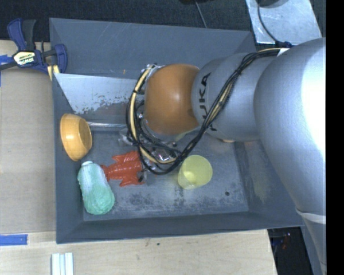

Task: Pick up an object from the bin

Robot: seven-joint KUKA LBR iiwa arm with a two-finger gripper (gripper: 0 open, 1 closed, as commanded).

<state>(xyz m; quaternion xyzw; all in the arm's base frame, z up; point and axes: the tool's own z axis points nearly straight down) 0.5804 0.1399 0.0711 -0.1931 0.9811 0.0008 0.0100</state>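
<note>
The grey metal bin (pixel 229 196) held four loose things, one of each kind. One yellow-orange plastic bowl (pixel 75 136) lay tipped on its side near the left wall. One pale green, knobbly soft lump (pixel 96 189) lay in the front-left corner. One red, ridged plastic piece (pixel 121 168) lay on the floor just beside the green lump, and one round yellow-green plastic thing (pixel 195 172) sat further right, apart from the rest. Nothing was heaped; each lay on the bin floor by itself or only brushing a neighbour. The silver arm (pixel 264 96) came in from the right, with its orange-brown domed cover (pixel 169 99) and a loop of yellow and black cables (pixel 139 105) hanging over the middle of the bin. The gripper (pixel 146 162) sat low beneath that cover, at the right end of the red ridged piece and between it and the yellow-green thing. The cover and cables hid the working end, so whether the gripper was spread, closed or clamped on anything could not be told. Judged from how things lay, the pick was not done: all four things rested on the floor and none was seen lifted. The red piece, being nearest, looked the likeliest target. What was left was a firm grasp, if none was yet made, and then the lift clear of the bin.
</note>
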